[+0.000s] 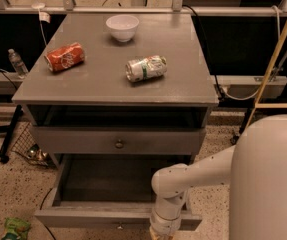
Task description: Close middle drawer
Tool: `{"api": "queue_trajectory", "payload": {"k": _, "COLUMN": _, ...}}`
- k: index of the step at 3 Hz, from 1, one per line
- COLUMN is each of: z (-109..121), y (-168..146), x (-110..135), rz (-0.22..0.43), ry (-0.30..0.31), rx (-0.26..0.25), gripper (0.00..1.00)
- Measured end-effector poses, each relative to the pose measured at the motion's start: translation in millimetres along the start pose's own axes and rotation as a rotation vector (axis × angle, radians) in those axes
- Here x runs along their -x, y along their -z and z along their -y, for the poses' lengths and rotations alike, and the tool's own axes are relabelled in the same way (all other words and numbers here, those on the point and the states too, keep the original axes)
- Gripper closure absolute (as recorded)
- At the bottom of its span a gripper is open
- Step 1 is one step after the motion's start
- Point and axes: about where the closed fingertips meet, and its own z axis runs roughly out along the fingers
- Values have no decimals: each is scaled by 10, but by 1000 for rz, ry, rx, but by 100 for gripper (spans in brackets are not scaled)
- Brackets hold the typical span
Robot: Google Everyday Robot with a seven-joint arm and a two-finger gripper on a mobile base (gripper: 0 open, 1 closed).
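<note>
The middle drawer (98, 216) is pulled far out from the grey cabinet, and its dark inside shows. Its shallow flat front faces me low in the view, with a small knob (119, 227) at the bottom edge. Above it is the taller drawer front (83, 140) with a larger round knob (119, 144). The lowest drawer is hidden. My white arm (175, 184) reaches down over the right part of the middle drawer's front. My gripper (158, 233) is at the bottom edge of the view, at that front, mostly cut off.
On the cabinet top (103, 86) lie a white bowl (122, 27), a red can (64, 57) and a green-white can (146, 68). A water bottle (18, 63) stands at the left, a green packet (14, 229) lies on the floor, and a yellow pole (278, 49) leans at the right.
</note>
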Motion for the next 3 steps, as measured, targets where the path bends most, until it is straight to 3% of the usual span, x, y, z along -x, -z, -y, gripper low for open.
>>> {"api": "queue_trajectory", "payload": {"k": 1, "z": -129, "y": -9, "x": 155, "rz": 46, "ry": 27, "rx": 20, "gripper": 100}}
{"api": "queue_trajectory", "payload": {"k": 2, "z": -266, "y": 53, "x": 324, "rz": 115, "ry": 64, "rx": 48, "gripper": 100}}
{"api": "queue_trajectory", "payload": {"k": 3, "z": -405, "y": 143, "x": 511, "rz": 217, "ry": 88, "rx": 86, "gripper": 100}}
